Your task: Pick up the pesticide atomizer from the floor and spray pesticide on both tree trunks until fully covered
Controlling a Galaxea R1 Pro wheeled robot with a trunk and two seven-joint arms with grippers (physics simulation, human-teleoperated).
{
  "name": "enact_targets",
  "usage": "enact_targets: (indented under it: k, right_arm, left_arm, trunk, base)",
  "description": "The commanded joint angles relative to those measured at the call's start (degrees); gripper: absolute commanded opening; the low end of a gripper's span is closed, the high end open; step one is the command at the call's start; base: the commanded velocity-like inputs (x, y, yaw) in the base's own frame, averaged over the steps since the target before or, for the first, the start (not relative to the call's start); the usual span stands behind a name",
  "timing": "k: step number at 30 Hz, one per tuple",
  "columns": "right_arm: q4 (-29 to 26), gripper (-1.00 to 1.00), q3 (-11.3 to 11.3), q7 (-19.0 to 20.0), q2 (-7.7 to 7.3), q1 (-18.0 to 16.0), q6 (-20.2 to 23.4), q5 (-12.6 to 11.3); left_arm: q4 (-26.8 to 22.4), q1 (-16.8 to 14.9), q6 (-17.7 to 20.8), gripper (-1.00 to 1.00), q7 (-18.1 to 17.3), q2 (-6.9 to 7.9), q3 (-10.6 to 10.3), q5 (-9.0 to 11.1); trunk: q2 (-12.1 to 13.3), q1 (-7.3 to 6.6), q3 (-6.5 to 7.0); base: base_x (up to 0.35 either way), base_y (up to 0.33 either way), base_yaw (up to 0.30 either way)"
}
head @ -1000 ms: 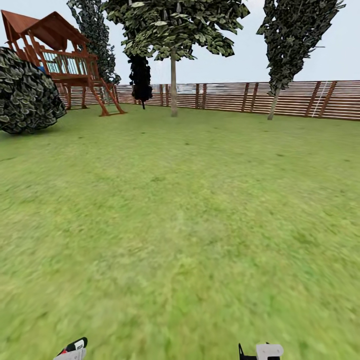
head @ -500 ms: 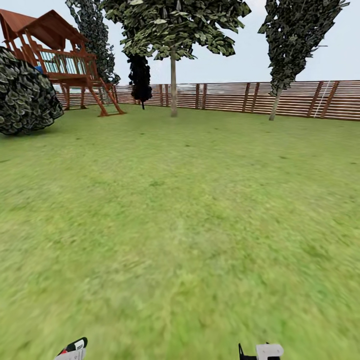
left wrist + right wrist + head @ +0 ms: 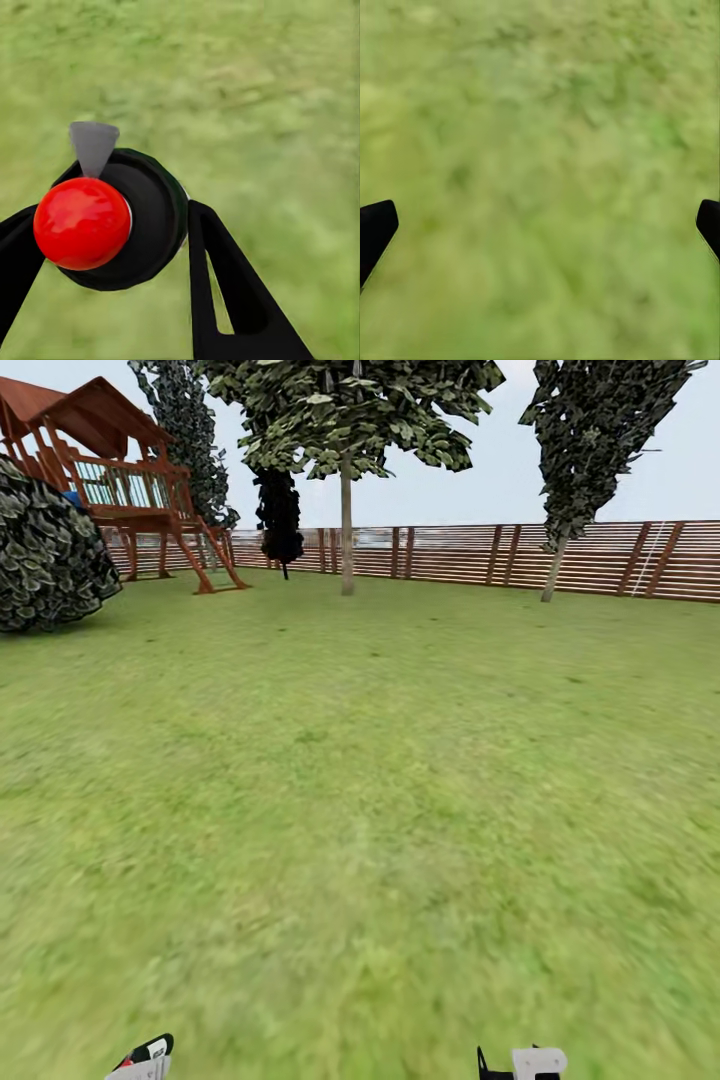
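In the left wrist view my left gripper (image 3: 112, 217) is shut on the pesticide atomizer (image 3: 82, 223), a black round body with a shiny red ball top and a grey nozzle, held over grass. My right gripper (image 3: 540, 225) is open above bare grass, with only its black fingertips (image 3: 375, 225) at the frame edges. In the head view, both gripper ends peek in at the bottom edge, left (image 3: 142, 1058) and right (image 3: 520, 1063). Far ahead stands a tree (image 3: 345, 410) with a pale straight tree trunk (image 3: 347, 530). Another tree (image 3: 590, 440) with a pale leaning trunk (image 3: 551, 572) stands at the far right.
Green lawn (image 3: 360, 780) stretches ahead to a brown slat fence (image 3: 470, 552). A wooden play tower (image 3: 120, 480) and a big dark round bush (image 3: 45, 550) are at the far left. A near-black narrow conifer (image 3: 280, 520) stands by the fence.
The whole head view has shifted a little, with the bush and play tower sliding left, so the camera moved. Both grippers keep their places in the picture.
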Motion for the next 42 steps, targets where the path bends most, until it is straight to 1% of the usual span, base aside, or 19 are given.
enact_targets:
  k: [1,42]
  right_arm:
    - [0.03,1.00,0.49,-0.30,-0.01,-0.03,-0.10,-0.23]
    - [0.04,1.00,0.49,-0.31,0.01,-0.03,-0.10,-0.23]
  left_arm:
    - [0.06,-0.04,-0.09,-1.00,-0.62,0.00,0.21,0.54]
    - [-0.01,-0.04,-0.24,-1.00,-0.62,0.01,0.21,0.54]
  trunk:
    - [-0.02,0.03,-0.05]
    - [-0.02,0.03,-0.05]
  base:
    - [0.339,0.000,0.000]
    - [0.339,0.000,0.000]
